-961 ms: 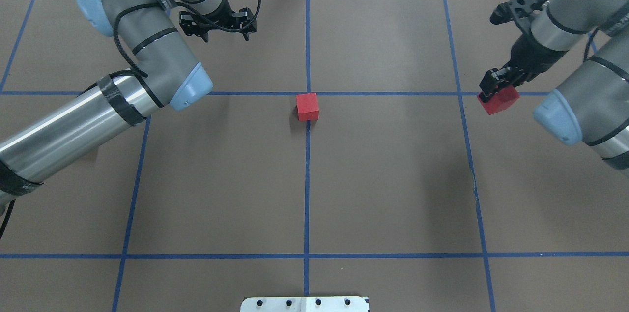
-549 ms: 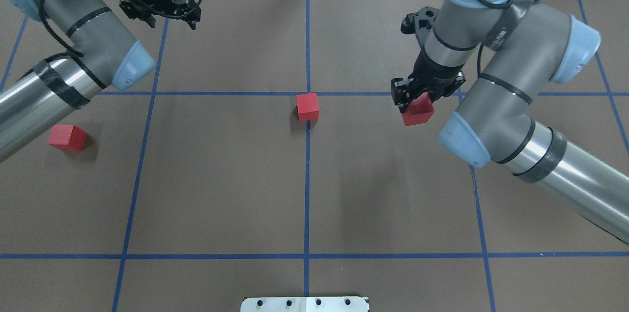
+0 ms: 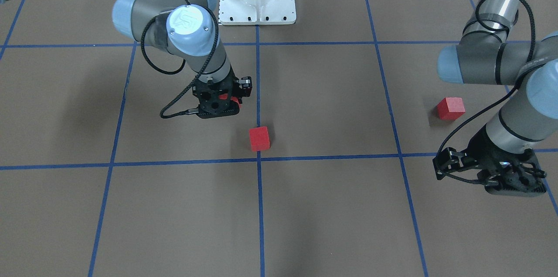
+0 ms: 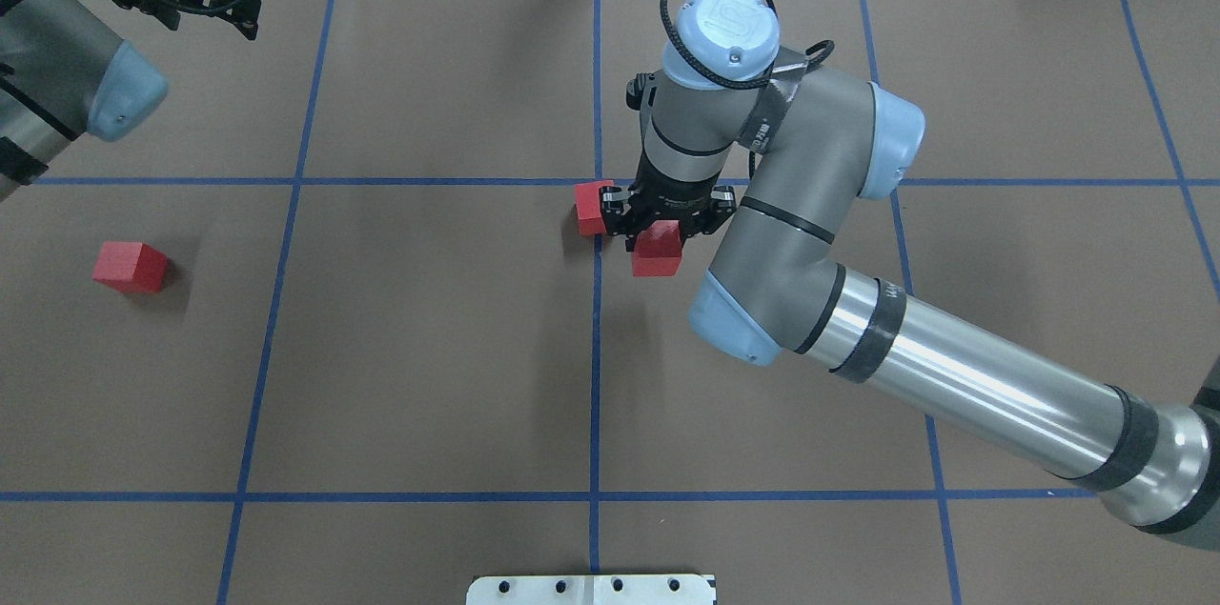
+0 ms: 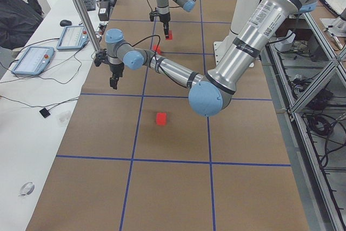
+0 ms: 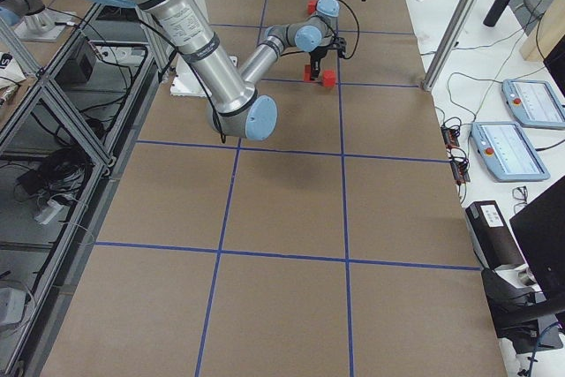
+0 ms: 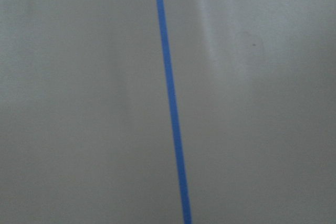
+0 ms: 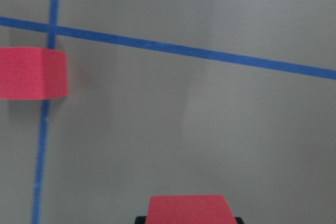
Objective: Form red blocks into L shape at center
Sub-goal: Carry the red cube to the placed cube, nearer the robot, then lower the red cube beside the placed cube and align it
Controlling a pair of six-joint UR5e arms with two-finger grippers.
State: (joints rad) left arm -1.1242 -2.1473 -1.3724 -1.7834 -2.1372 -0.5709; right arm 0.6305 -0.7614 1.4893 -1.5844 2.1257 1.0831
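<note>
One red block (image 4: 656,255) hangs grasped in the right pincer (image 4: 658,240) near the center (image 4: 597,182); left pincer (image 4: 214,14) released.

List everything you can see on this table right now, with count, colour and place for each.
red blocks: three, red; one far left, one beside the center, one held just right of it.
surface: one, brown, gridded.
tape lines: several, blue, crossing it.
base plate: one, white, near edge.
right gripper: black, shut on the held block.
left gripper: black, open, far left corner.
</note>
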